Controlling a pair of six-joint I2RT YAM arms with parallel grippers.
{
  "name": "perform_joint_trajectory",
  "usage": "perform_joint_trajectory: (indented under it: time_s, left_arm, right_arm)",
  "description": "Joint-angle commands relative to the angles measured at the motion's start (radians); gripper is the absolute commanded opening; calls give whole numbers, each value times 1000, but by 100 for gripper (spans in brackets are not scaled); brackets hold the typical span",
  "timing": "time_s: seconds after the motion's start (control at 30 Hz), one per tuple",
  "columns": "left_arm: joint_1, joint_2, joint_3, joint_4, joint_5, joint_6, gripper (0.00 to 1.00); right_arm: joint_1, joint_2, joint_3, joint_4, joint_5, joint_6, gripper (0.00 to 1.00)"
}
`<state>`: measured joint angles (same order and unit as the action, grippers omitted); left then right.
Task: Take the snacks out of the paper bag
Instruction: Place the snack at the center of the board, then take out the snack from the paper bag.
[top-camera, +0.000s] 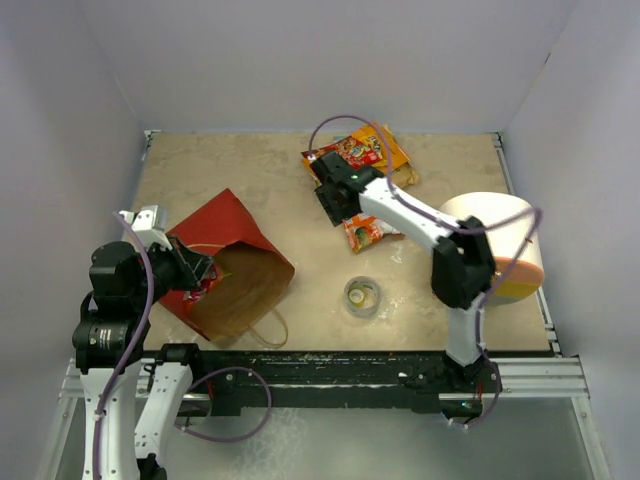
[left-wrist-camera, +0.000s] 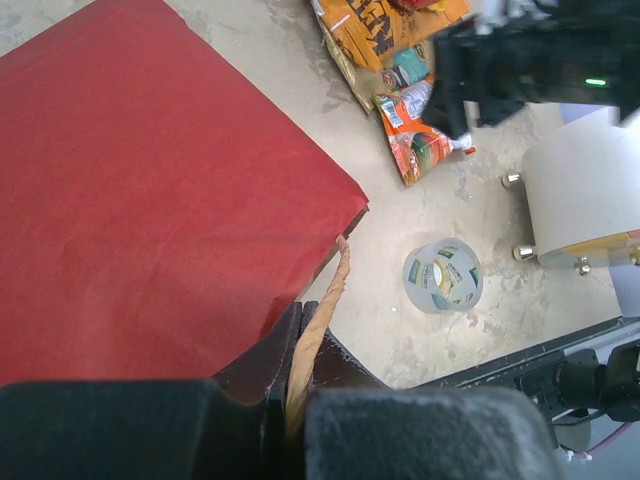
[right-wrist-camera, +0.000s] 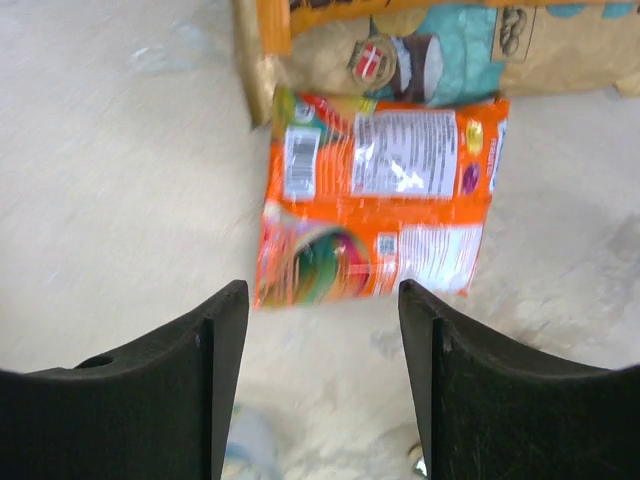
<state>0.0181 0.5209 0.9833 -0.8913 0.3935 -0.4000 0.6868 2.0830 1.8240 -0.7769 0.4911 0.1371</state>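
Crinkly foil snacks (right-wrist-camera: 370, 220), flat red paper bag (left-wrist-camera: 150, 200)

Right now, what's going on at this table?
The left gripper is shut on the handle of the red paper bag, which lies on its side, mouth toward the near edge. The right gripper is open, hovering over an orange packet that lies on the table beside a golden-tan packet. Both packets are outside the bag; whether any remain inside can't be seen.
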Motion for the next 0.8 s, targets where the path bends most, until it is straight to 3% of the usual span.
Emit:
perform_joint_trajectory:
  time_s: [0.0,0.2,0.37,0.57,0.77]
  left_arm:
    - [11,-2,-5,46,7,10,0]
    - [15,18,-1,37,-3,5,0]
    - [19,36,3,31,-22,-3,0]
    - [20,68,7,22,-29,-10,0]
    - [20,68,14,13,-22,-14,0]
  right_arm:
    - [2,-332,-252,263,-267,-1,64]
    - [81,-665,-639,540,-534,-1,64]
    - [214,-812,-864,774,-638,7,65]
    - [324,-836,-988,1066,-709,-59,72]
    - [483,-729,-988,1319,-836,-422,69]
